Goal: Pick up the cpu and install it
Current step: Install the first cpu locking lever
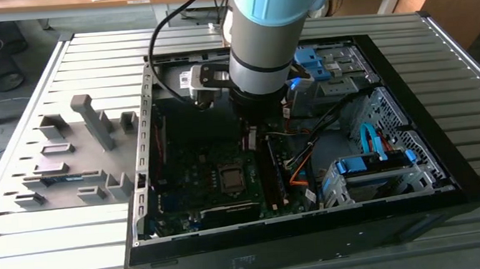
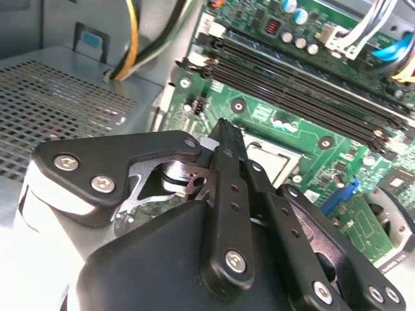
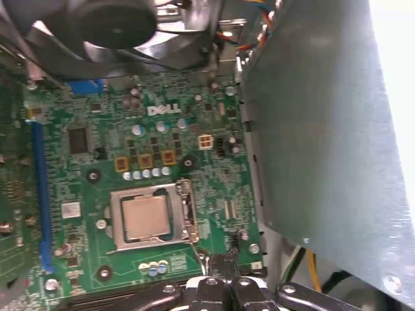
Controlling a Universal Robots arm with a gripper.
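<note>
The cpu (image 3: 146, 217) is a small square chip with a dull silver top, lying flat inside the metal frame of its socket on the green motherboard (image 3: 162, 136). In the second wrist view part of the socket (image 2: 272, 162) shows just behind the fingers. My gripper (image 3: 220, 267) hangs above the board beside one edge of the socket, apart from the chip. Its black fingers (image 2: 224, 139) meet at the tips with nothing between them. The exterior view has the arm reaching down into the open computer case (image 1: 443, 178), with the gripper (image 1: 252, 137) over the board near the socket (image 1: 230, 176).
A grey power-supply box (image 3: 324, 129) rises close beside the gripper. A black fan (image 3: 110, 26) sits past the socket. Long memory slots (image 2: 292, 84), loose cables (image 2: 133, 39) and a blue drive cage (image 1: 375, 164) crowd the case. Grey fixture blocks (image 1: 74, 157) stand on the exterior view's left.
</note>
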